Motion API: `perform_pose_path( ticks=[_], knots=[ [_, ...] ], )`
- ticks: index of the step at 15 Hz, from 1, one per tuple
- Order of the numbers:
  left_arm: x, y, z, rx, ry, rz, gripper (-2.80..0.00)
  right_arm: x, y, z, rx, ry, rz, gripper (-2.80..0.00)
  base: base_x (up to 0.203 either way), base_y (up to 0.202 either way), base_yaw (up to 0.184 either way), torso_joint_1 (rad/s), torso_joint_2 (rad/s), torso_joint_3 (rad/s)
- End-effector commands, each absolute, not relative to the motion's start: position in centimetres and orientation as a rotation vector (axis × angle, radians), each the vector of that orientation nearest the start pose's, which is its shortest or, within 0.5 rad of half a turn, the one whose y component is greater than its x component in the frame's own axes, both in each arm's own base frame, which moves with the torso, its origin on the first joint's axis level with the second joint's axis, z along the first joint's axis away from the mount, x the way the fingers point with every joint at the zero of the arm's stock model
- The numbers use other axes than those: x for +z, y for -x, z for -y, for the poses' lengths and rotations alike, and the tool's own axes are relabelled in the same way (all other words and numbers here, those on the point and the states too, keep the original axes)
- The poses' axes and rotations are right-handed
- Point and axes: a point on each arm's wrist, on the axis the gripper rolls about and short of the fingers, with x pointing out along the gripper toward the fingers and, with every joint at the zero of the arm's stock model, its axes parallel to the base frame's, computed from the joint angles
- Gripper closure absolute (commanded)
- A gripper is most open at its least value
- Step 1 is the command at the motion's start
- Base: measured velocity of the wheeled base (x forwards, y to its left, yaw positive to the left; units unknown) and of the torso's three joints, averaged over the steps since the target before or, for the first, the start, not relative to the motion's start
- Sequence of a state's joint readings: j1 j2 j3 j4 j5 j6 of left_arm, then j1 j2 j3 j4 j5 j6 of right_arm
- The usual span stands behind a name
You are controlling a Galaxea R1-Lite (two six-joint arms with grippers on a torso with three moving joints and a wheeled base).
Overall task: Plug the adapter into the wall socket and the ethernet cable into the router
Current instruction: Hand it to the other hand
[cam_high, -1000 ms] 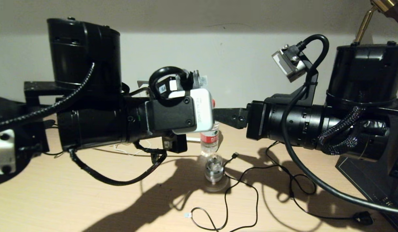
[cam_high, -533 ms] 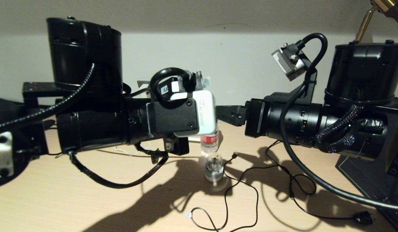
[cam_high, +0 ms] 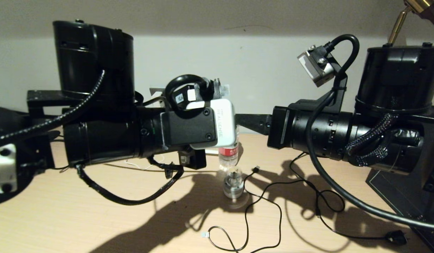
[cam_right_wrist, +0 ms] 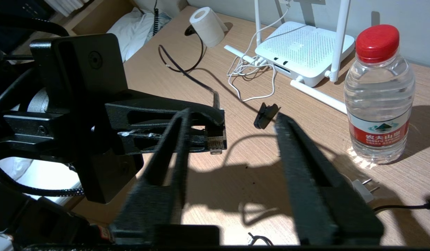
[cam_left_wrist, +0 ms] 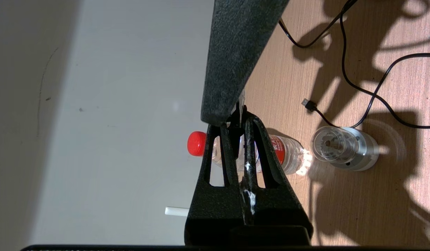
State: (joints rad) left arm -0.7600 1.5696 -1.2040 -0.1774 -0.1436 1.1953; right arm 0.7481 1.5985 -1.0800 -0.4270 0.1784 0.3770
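Looking down from the head view, you have both arms meeting over the middle of the desk (cam_high: 97,218), and they block most of its far half. The left gripper (cam_right_wrist: 215,137) is clenched on the end of the ethernet cable (cam_right_wrist: 215,142). Its connector sticks out past the fingertips, above the desk. The black cable runs from there toward the far left.

The right gripper (cam_right_wrist: 232,116) is released, its fingers well apart. One finger (cam_right_wrist: 173,150) lies just beside the held connector; whether it touches, you cannot tell.

The router (cam_right_wrist: 302,45) sits far back against the wall (cam_high: 266,70), left of the water bottle (cam_right_wrist: 378,97). One antenna lies flat along the desk toward the bottle, which narrows the way in from that side. White cord is bunched at the router's near left corner. Between the grippers and the router the desk is bare, apart from a small black piece (cam_right_wrist: 265,115) that you cannot identify.

The adapter (cam_right_wrist: 361,190) lies near the bottle's base, mostly hidden behind the other right finger, with only two pins showing. A metal and glass cylinder (cam_high: 233,182) stands just nearer than the bottle. A thin black lead (cam_high: 266,196) loops across the near right of the desk. A paper roll (cam_right_wrist: 206,26) lies at the far left.
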Motion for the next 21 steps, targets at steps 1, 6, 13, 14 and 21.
perform_pose_path(
  ticks=[1, 6, 13, 14, 21],
  knots=[
    [28.83, -20.83, 20.47, -0.908, -1.169, 0.384, 0.00, 26.87, -21.67, -20.75, 0.900, -0.324, -0.268, 0.00, 0.000, 0.000, 0.000, 0.000, 0.00, 0.000],
    [28.83, -20.99, 20.68, -0.902, -1.165, 0.395, 0.00, 26.51, -21.66, -20.75, 0.900, -0.324, -0.284, 0.00, 0.000, 0.000, 0.000, 0.000, 0.00, 0.000],
    [28.75, -20.93, 20.80, -0.902, -1.167, 0.394, -0.56, 26.45, -21.73, -20.88, 0.901, -0.322, -0.285, 0.00, 0.000, 0.000, 0.000, 0.000, 0.00, 0.000],
    [28.75, -20.93, 20.80, -0.902, -1.167, 0.394, -2.80, 26.45, -21.73, -20.88, 0.901, -0.323, -0.286, 0.00, 0.000, 0.000, 0.000, 0.000, 0.00, 0.000],
    [28.48, -20.08, 19.97, -0.909, -1.166, 0.385, -2.80, 26.65, -21.65, -20.67, 0.876, -0.355, -0.289, 0.00, 0.000, 0.000, 0.000, 0.000, 0.00, 0.000]
  ],
)
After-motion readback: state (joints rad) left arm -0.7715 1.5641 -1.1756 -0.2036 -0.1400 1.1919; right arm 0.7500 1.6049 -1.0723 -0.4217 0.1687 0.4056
